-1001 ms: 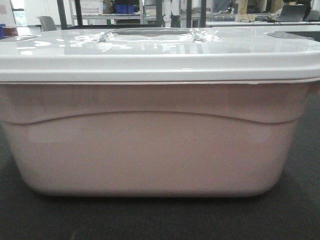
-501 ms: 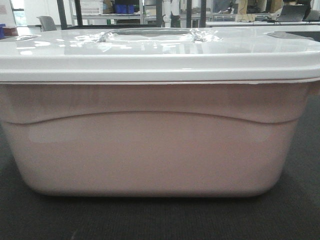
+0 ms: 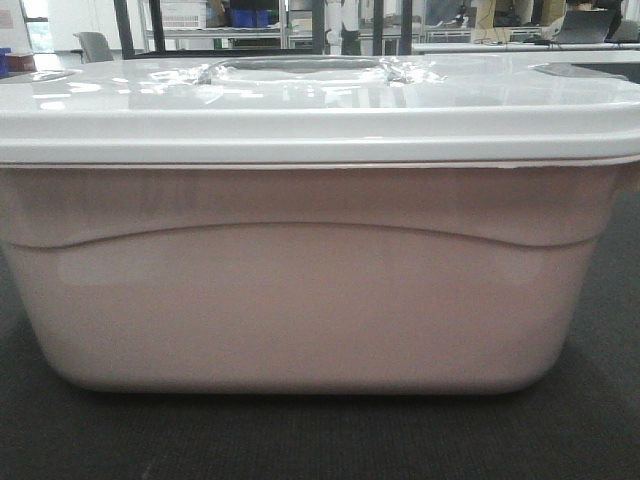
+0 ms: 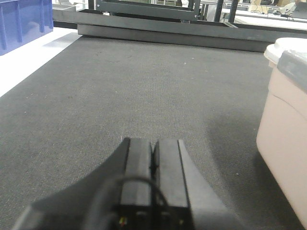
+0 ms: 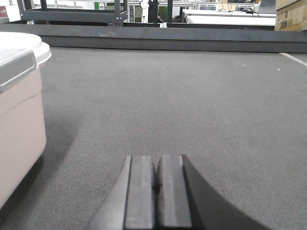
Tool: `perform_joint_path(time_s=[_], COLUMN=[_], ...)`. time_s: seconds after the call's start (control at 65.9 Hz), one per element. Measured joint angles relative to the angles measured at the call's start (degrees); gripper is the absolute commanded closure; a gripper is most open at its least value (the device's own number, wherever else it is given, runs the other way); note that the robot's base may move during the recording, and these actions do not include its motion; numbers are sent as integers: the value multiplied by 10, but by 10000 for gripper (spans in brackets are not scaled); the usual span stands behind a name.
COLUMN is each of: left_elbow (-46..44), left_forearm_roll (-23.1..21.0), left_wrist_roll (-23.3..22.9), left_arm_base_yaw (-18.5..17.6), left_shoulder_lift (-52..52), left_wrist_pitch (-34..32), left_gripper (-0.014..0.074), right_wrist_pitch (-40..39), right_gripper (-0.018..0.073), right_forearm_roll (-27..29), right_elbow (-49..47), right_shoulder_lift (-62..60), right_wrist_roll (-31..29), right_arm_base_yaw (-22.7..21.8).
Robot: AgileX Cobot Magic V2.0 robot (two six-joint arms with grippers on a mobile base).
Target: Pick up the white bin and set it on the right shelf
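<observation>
Where the dark grey carpet (image 3: 600, 430) spreads out as the ground, the white bin (image 3: 300, 290) sits squarely on it and fills almost the whole front view. Its glossy lid (image 3: 320, 110) is on, with the recessed handle (image 3: 295, 68) at the middle of the top. The pinkish wall below shows a curved moulded ridge.

The bin lies between the two arms, and neither one touches it. In the left wrist view the left gripper (image 4: 153, 155) is low over the carpet, its jaws pressed together with only a thin seam between them and nothing held. The bin (image 4: 285, 139) stands to its right and a little farther off, with bare carpet between. In the right wrist view the right gripper (image 5: 157, 167) is likewise closed on nothing. The bin (image 5: 19, 120) stands to its left, apart from it, and a grey latch (image 5: 17, 69) shows on the near end of the lid.

A blue crate (image 4: 21, 21) sits far left of the left gripper. A cardboard box (image 5: 290, 14) at the far right carries dark print, too small to read. The bin's visible faces are plain.
</observation>
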Motion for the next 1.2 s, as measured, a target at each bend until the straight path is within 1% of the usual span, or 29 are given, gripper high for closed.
perform_joint_path(time_s=[0.106, 0.182, 0.273, 0.349, 0.394, 0.485, 0.561, 0.652, 0.774, 0.925, 1.001, 1.138, 1.198], left_elbow=[0, 0, -13, -36, -56, -97, -136, -178, -231, -315, -361, -450, -492], left_forearm_roll=[-29, -37, -40, -36, -22, 26, 69, 91, 97, 99, 99, 88, 86], left_wrist_roll=[0, 0, 0, 0, 0, 0, 1, 1, 1, 1, 1, 1, 1], left_arm_base_yaw=[0, 0, 0, 0, 0, 0, 0, 0, 0, 0, 0, 0, 0], left_shoulder_lift=[0, 0, 0, 0, 0, 0, 0, 14, 66, 163, 228, 327, 367], left_wrist_pitch=[0, 0, 5, 6, 7, 23, 56, 91, 126, 198, 236, 300, 343], left_gripper=[713, 713, 713, 713, 713, 713, 713, 713, 713, 713, 713, 713, 713], right_wrist_pitch=[-6, -30, -83, -86, -79, -45, -5, 35, 67, 113, 159, 283, 335], right_gripper=[492, 492, 492, 492, 492, 492, 492, 492, 492, 492, 492, 492, 492], right_forearm_roll=[0, 0, 1, 1, 1, 1, 1, 2, 2, 2, 2, 2, 2], right_elbow=[0, 0, 0, -16, -34, -86, -128, -175, -235, -322, -377, -480, -515], right_shoulder_lift=[0, 0, 0, 0, 0, 0, 4, 32, 99, 197, 254, 360, 405], right_wrist_roll=[0, 0, 6, 22, 27, 31, 33, 34, 34, 34, 34, 34, 34], right_arm_base_yaw=[0, 0, 0, 0, 0, 0, 0, 0, 0, 0, 0, 0, 0])
